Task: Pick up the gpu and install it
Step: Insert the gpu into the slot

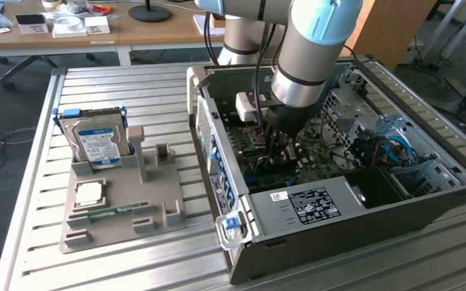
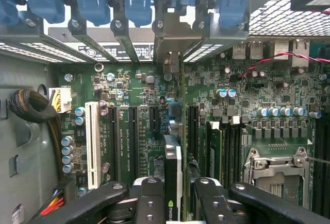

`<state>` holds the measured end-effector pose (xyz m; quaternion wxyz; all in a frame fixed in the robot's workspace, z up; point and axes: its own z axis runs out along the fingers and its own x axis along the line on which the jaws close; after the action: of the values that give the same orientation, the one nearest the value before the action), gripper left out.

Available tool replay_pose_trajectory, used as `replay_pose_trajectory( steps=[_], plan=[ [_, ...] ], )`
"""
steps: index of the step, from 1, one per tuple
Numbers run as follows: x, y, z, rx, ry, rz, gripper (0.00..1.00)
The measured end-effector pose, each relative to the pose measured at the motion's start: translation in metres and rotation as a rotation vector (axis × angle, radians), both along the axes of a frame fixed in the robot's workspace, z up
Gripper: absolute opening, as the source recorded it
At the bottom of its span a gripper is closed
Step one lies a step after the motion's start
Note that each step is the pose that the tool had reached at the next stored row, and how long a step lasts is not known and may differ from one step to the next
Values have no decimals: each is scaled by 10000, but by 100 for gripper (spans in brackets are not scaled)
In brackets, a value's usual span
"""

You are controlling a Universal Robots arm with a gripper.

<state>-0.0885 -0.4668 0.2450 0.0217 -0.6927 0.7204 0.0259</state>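
One arm reaches down into the open computer case (image 1: 338,182) at the centre right of the exterior view, its gripper (image 1: 280,148) low over the motherboard (image 1: 257,159). In the wrist view the gripper (image 2: 178,195) sits at the bottom centre of the frame, its black fingers (image 2: 149,201) pinching the gpu (image 2: 172,177) between them — the card stands on edge, dark, thin, running up the middle toward a metal slot bracket (image 2: 172,38). A small NVIDIA logo shows on the card near the fingers. The card stands over the green board among the black expansion slots, well to the right of a white slot (image 2: 93,144); whether it is seated I cannot tell.

Outside the case, at the exterior view's left, a grey parts tray (image 1: 119,206) holds a hard drive (image 1: 95,139) upright with a blue-and-white label — print too small to read — a square processor (image 1: 89,194) and a green memory stick (image 1: 111,212). The power supply (image 1: 310,206) carries a black label with white text, unreadable.
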Motion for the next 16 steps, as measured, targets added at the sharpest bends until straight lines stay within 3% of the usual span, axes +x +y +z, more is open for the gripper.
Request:
replay_pose_trajectory(
  steps=[12, 13, 16],
  plan=[
    [0, 1, -4, 4, 0, 0, 27],
    [-2, 4, -13, 32, -4, -4, 28],
    [-1, 1, -5, 5, -1, -3, 33]
  ],
)
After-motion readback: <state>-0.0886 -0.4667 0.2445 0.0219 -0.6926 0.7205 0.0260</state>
